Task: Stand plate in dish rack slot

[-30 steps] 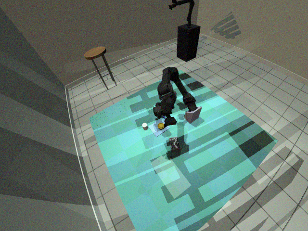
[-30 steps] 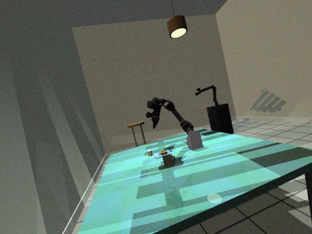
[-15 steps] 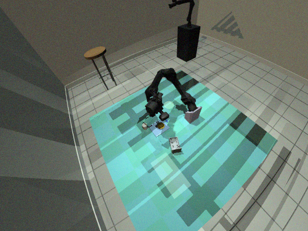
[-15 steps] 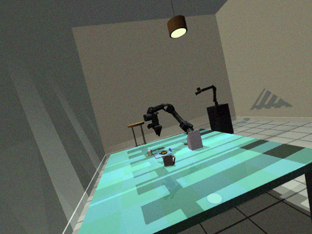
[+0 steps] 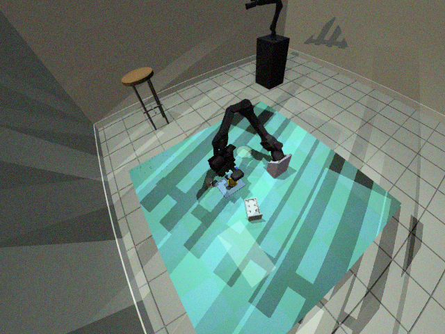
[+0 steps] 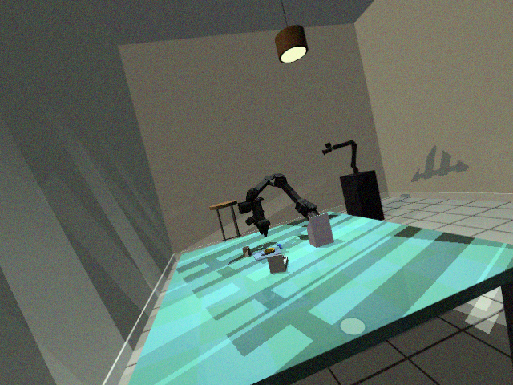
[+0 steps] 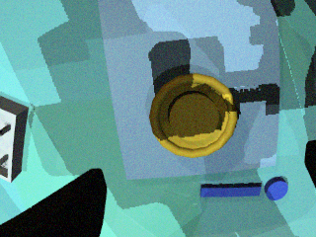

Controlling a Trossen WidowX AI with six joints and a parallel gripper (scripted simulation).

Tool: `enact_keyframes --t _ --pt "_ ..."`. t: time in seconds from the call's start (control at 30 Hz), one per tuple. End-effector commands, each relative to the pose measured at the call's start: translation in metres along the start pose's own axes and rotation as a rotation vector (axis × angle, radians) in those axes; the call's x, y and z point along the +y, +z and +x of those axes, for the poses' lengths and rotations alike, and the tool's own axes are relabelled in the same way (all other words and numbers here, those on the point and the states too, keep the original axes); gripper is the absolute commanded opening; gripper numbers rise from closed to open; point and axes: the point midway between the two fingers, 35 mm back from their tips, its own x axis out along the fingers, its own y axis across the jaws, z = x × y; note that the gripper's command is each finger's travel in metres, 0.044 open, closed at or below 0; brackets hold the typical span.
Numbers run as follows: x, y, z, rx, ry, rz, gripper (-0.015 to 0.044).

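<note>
Overhead, the arm rises from a pinkish block, folds at a high elbow and bends down toward the left. Its end effector points down above the plate, fingers parted widely, with nothing held between them.

Nearest on the patchy turquoise worktop, a pale round spot shows close to the near edge in the exterior view. Beyond it stands the small dish rack, white-topped with brownish sides, its slots vacant. Farther back, the yellow round plate lies flat on a light blue placemat, apart from the rack. A small cup sits just left of the mat; a blue utensil lies by its far side.

Past the worktop, a wooden-topped stool stands at left on pale tiles. Far right, a second black arm tops a black pedestal near brownish walls. A brown cylindrical lamp hangs overhead, lit.
</note>
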Motion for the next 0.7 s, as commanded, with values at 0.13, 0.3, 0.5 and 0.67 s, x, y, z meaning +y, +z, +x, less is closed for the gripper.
enact_keyframes --t 0.13,0.3,0.5,0.67 --pt "-0.005 -0.013 0.043 0.007 -0.019 -0.008 0.04" --pt "-0.004 -0.013 0.047 0.007 -0.019 -0.008 0.04" --pt "-0.004 -0.012 0.057 0.007 -0.018 -0.008 0.04" --pt "-0.003 -0.012 0.065 0.007 -0.018 -0.008 0.04"
